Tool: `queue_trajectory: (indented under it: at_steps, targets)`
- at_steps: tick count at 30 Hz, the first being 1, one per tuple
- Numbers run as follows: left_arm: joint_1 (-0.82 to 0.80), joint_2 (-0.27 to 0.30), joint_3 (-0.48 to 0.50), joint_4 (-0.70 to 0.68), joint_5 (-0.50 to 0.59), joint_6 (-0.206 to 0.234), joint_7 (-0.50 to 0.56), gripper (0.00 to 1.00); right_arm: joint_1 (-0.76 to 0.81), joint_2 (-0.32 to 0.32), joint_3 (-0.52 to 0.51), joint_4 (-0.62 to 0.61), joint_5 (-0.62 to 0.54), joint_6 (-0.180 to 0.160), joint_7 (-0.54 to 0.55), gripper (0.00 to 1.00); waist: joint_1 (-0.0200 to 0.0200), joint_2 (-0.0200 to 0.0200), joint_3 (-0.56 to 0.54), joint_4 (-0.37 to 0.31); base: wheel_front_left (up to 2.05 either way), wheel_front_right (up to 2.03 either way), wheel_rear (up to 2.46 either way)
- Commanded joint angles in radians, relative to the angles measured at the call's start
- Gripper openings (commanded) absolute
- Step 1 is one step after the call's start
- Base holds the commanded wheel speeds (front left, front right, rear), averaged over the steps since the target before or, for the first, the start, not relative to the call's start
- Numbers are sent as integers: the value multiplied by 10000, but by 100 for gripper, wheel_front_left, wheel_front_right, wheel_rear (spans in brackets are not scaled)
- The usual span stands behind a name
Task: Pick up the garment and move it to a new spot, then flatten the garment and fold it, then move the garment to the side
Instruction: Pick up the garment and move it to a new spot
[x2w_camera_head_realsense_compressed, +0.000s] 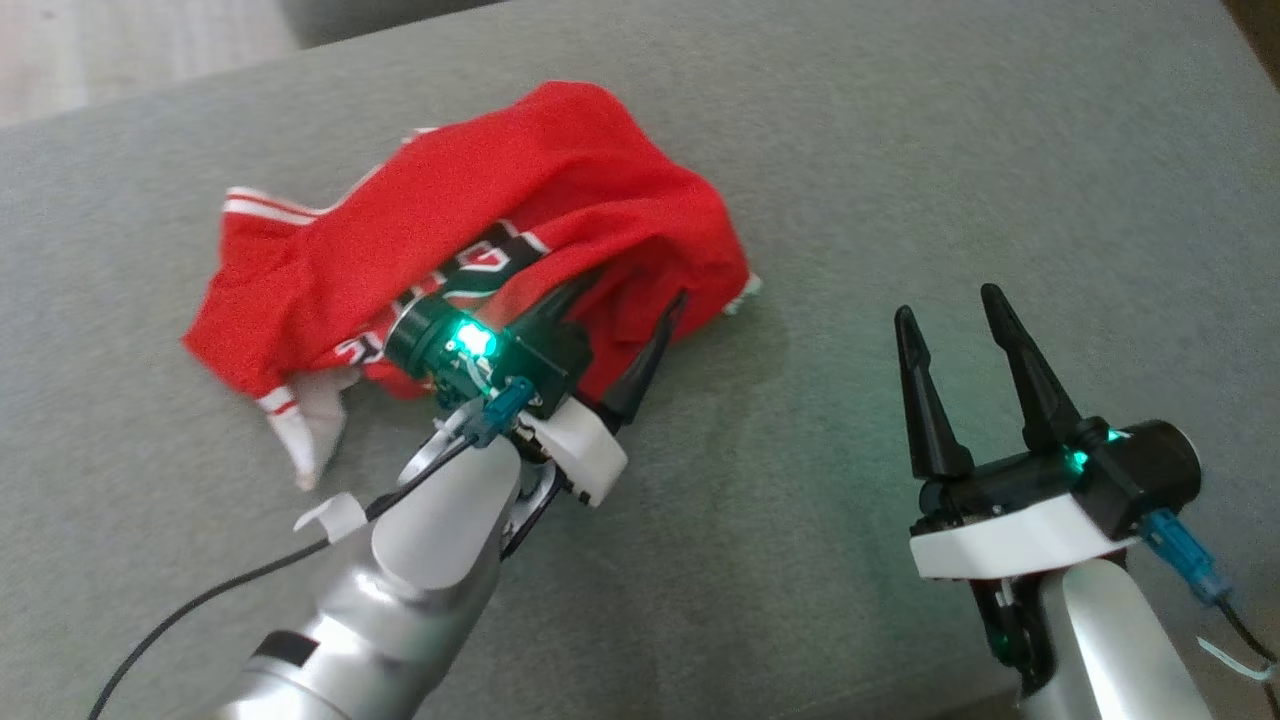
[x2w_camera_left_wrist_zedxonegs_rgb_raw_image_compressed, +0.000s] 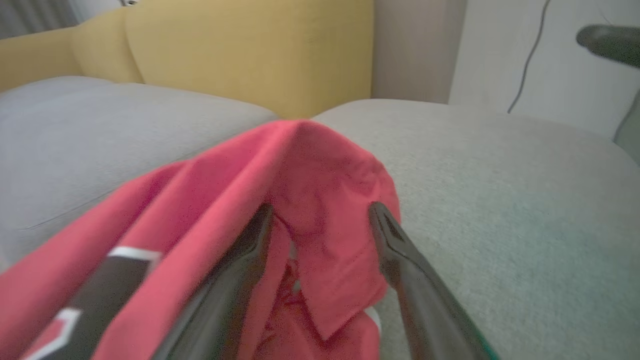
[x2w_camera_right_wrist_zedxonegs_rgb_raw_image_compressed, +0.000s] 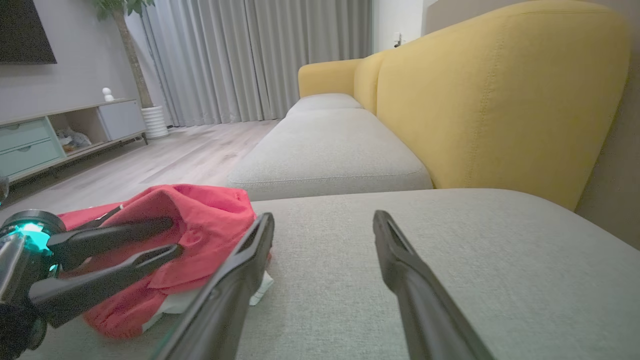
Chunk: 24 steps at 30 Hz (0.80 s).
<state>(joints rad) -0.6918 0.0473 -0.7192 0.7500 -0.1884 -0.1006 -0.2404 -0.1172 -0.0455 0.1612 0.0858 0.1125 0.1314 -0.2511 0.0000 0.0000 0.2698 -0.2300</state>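
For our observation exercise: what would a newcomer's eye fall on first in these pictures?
The crumpled red garment on the grey cushion, left of centre in the head view. The left gripper stands open with cloth between its fingers; the right gripper stands open, apart, over bare cushion. A yellow backrest rises behind.

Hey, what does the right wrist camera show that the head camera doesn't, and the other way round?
Right wrist view: the sofa's yellow backrest, curtains and a cabinet.
Head view: the left forearm, its black cable and the garment's striped cuff.
Both: the red garment on the grey cushion, the open left gripper straddling a fold, and the open right gripper.
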Motion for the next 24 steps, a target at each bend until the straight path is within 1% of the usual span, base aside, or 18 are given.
queue_trajectory:
  at_steps: [1,2,3,4,5,6,7,9,11,12,16,19,21,24]
  targets:
    - [-458,37,163,-446,-265,171,-130,100,-186,-47,200,-238,-104,-7,-107,100,0,0,-217,373,0,0,0]
    - [-551,34,104,-656,-522,338,-171,100,-141,-47,139,-218,-186,-7,-107,100,0,0,-383,681,0,0,0]
    - [-597,34,142,-760,-642,442,-186,100,-121,-47,134,-210,-219,-7,-107,100,0,0,-458,802,0,0,0]
    - [-597,34,142,-760,-642,442,-186,100,-121,-47,134,-210,-219,-7,-107,100,0,0,-458,802,0,0,0]
    - [-635,33,188,-881,-753,525,-196,100,-86,-47,87,-206,-256,-7,-107,100,0,0,-567,972,0,0,0]
    - [-675,32,403,-1281,-920,711,-206,100,-13,-47,35,-203,-318,-7,-107,100,0,0,-748,1264,0,0,0]
    - [-652,32,554,-1536,-970,800,-208,100,30,-47,-2,-203,-359,-7,-107,100,0,0,-840,1433,0,0,0]
    - [-505,106,915,-2038,-996,995,-210,100,99,-47,-25,-199,-448,-7,-107,100,0,0,-1014,1707,0,0,0]
    - [-209,304,1322,-2519,-1030,1165,-211,100,170,-47,-56,-190,-530,-7,-107,100,0,0,-1177,1940,0,0,0]
    - [-209,304,1322,-2519,-1030,1165,-211,100,170,-47,-56,-190,-530,-7,-107,100,0,0,-1177,1940,0,0,0]
    - [701,782,2147,-3346,-1101,1500,-212,100,324,-47,-188,-213,-617,-7,-107,100,0,0,-1456,2321,0,0,0]
    - [1627,1037,2717,-3817,-1190,1703,-212,100,478,-47,-274,-264,-635,-7,-107,100,0,0,-1634,2533,0,0,0]
    - [2302,1113,2991,-4045,-1217,1782,-213,100,599,-47,-364,-302,-651,-7,-107,100,0,0,-1733,2670,0,0,0]
    - [3314,1068,3288,-4258,-1224,1858,-213,100,816,-47,-480,-325,-684,-7,-107,100,0,0,-1908,2848,0,0,0]
